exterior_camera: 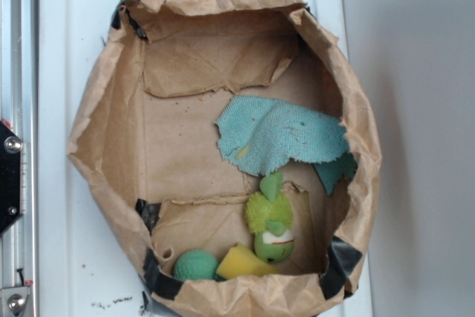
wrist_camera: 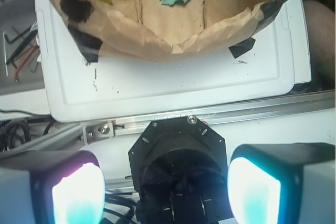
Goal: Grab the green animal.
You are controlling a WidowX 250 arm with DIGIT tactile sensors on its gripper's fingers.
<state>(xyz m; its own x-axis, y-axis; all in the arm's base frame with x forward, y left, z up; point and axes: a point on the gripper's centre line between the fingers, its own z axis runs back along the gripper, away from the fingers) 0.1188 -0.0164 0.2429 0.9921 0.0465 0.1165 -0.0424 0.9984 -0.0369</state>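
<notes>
A white plastic tray (exterior_camera: 59, 109) on a pale tabletop (exterior_camera: 415, 109) carries a crumpled brown paper bag (exterior_camera: 96, 146), opened out like a shallow bowl and patched with black tape.

In the wrist view the claw (wrist_camera: 163, 182) hangs back over the aluminium rail (wrist_camera: 220, 111), outside the bag. Its two glowing pads (wrist_camera: 79, 192) stand wide apart, so it is released and holds nothing. The exterior view does not show it at all.

Ahead of the claw, across the bare stretch of tray, is the near wall of the bag. Beyond that, at the far left corner as the claw sees it, sits the green animal (exterior_camera: 272, 228), a lime plush toy with its round head towards the bag wall and its tail pointing to the middle of the bag. A yellow sponge wedge (exterior_camera: 241, 261) touches it on one side, and a darker green ball (exterior_camera: 195, 265) lies just beyond the sponge. A teal cloth (exterior_camera: 282, 135) lies near the tail.

The step in hand seems to be the approach. To do it well, the claw should probably travel forward and left above the bag rim, then descend over the toy's fuzzy middle with the pads set across the body. Keeping clear of the sponge and the bag's inward fold matters, since either could be pinched along with the toy.
</notes>
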